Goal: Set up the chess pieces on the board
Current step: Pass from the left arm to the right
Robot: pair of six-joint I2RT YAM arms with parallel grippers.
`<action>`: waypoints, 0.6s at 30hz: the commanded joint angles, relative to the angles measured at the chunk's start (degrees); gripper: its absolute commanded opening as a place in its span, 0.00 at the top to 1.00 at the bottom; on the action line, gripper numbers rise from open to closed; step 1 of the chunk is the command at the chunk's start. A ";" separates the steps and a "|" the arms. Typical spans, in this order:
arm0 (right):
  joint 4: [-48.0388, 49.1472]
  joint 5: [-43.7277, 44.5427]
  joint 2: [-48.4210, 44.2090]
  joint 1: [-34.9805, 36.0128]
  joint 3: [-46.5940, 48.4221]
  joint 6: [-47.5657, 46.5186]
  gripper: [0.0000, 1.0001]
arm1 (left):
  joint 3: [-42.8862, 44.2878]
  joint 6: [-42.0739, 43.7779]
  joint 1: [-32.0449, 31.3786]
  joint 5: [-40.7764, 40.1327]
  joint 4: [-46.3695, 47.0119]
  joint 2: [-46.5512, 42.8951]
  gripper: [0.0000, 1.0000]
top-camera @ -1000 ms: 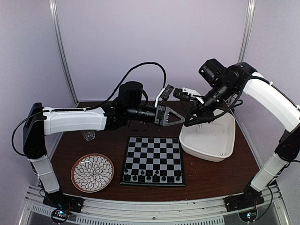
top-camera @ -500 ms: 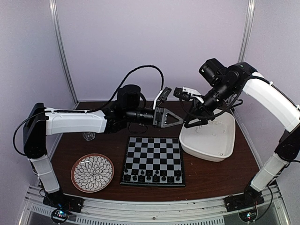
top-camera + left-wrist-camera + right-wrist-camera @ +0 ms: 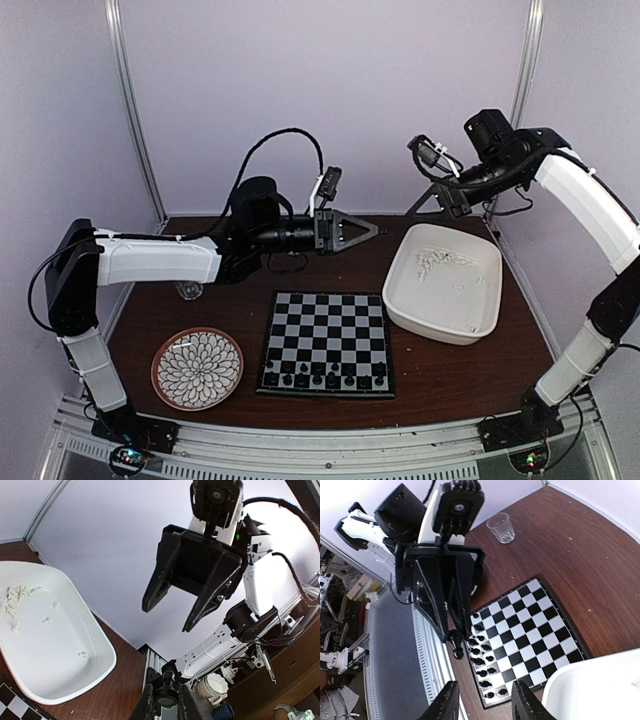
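Black pieces (image 3: 322,379) stand along the near edge of the board (image 3: 327,330), which lies flat on the worktop (image 3: 450,372). Behind its far edge, raised in the air, I see my left jaws pinched on another black piece (image 3: 456,650). My right jaws hang parted and empty, higher up, beyond the board's far right corner. White pieces (image 3: 438,262) lie in the tub (image 3: 470,325) just right of the board; a plate (image 3: 160,350) sits to its left.

plate (image 3: 197,368): front-left | tub (image 3: 432,324): right | glass (image 3: 188,290): left, upright
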 commanded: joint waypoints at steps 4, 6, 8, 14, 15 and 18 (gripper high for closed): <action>8.18 -12.17 4.98 3.71 2.50 11.17 0.61 | -1.88 -2.90 0.10 -3.85 10.40 -1.62 0.91; 8.42 -12.28 5.45 4.34 2.47 11.81 0.61 | -1.79 -3.21 0.12 -3.91 10.72 -1.48 0.91; 8.42 -12.22 5.30 4.77 2.09 11.57 0.61 | -2.01 -3.37 0.10 -4.04 11.20 -1.48 0.91; 9.33 -12.58 3.95 5.31 0.57 12.01 0.63 | -2.41 -3.45 0.12 -4.68 11.73 -1.36 0.91; 9.51 -12.51 3.70 5.39 0.26 12.00 0.64 | -2.39 -3.50 0.10 -4.70 11.74 -1.28 0.91; 9.59 -12.39 3.52 5.50 -0.13 12.12 0.68 | -2.88 -3.70 0.10 -5.19 12.54 -1.17 0.91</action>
